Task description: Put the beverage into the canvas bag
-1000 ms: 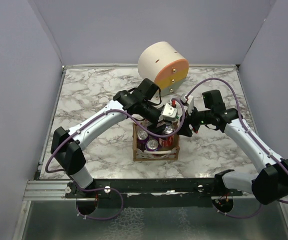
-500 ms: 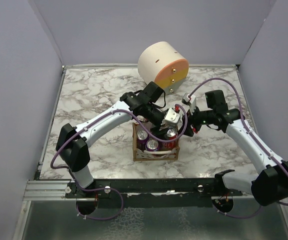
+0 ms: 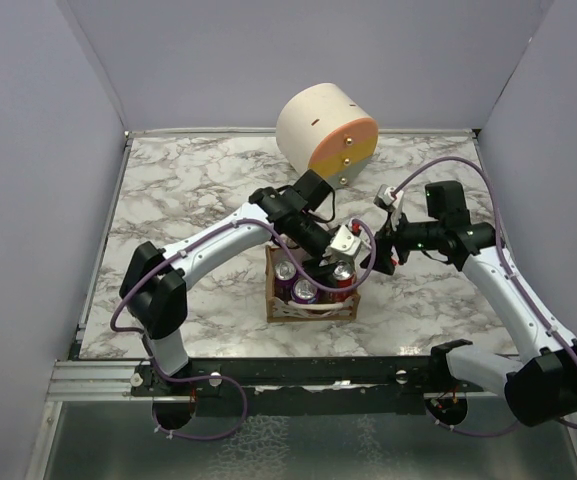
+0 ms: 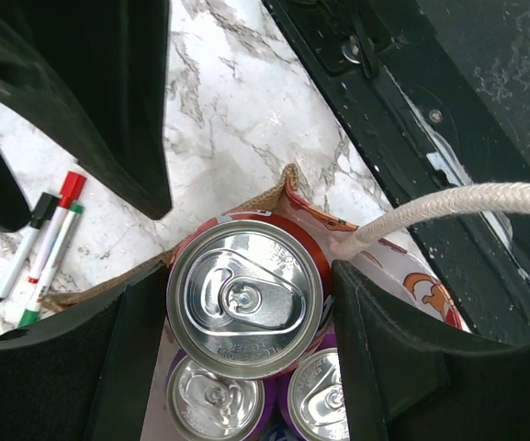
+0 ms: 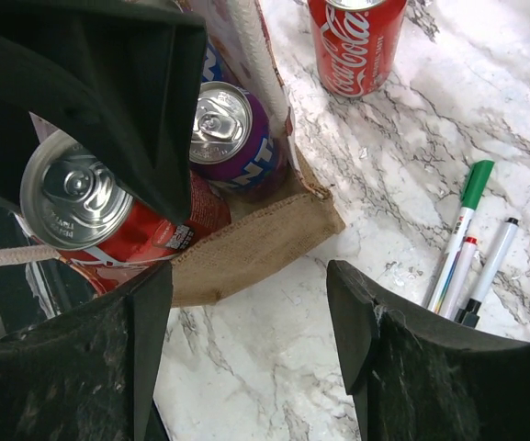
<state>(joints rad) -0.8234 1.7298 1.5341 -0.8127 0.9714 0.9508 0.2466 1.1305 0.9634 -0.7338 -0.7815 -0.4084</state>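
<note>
White-and-grey veined marble tabletop [image 3: 188, 200], boxed in by plain lavender-grey walls [image 3: 48, 150] on three sides. Black mounting rail [image 3: 298, 380] runs along the near edge, with both arm bases on it.

Small tan-brown canvas bag [image 3: 303, 308] stands upright near the table's middle, towards the front, mouth open. Its white patterned band faces the rail.

Left gripper [image 4: 248, 276] is over the bag's right front corner, clamped on a red aluminium soda can with a silver pull-tab lid [image 4: 246, 303]. Both black fingers [image 4: 136, 340] press the can's sides. From the right wrist view the can tilts a bit and its lower part is behind the burlap wall, so it's partly inside the bag. Can't tell whether it touches the bottom.

Two purple soda cans [image 4: 211, 401] are already in the bag, upright, just beside the red one. A thick white rope handle [image 4: 448, 207] crosses the left wrist view from the bag's rim.

Right gripper [image 5: 248, 276] hangs just right of the bag with its jaws spread wide and nothing held. Only the bag's corner and bare marble show between them.

Also on the marble:
- A second red Coca-Cola can [image 5: 356, 41] stands upright, apart from the bag.
- Three capped marker pens (green, red, black) [image 5: 471, 243] lie side by side to the bag's right.
- A big cream-and-orange round drawer box [image 3: 326, 135] sits at the back edge, well apart from the bag.
</note>
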